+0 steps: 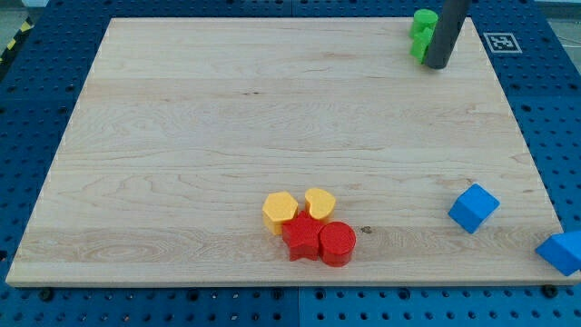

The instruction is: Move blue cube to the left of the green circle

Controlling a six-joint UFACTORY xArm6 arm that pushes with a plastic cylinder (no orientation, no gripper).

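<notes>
The blue cube (473,208) sits on the wooden board (227,136) near its right edge, low in the view. At the top right corner of the board stand green blocks (421,36), partly hidden by my rod; the top one looks round and I cannot tell their shapes apart. My tip (436,64) rests on the board, touching the green blocks' right side, far above the blue cube.
A second blue block (562,252) lies at the board's bottom right corner, partly off it. A cluster at the bottom centre holds a yellow hexagon (280,211), a yellow heart (319,203), a red star (301,239) and a red cylinder (338,242).
</notes>
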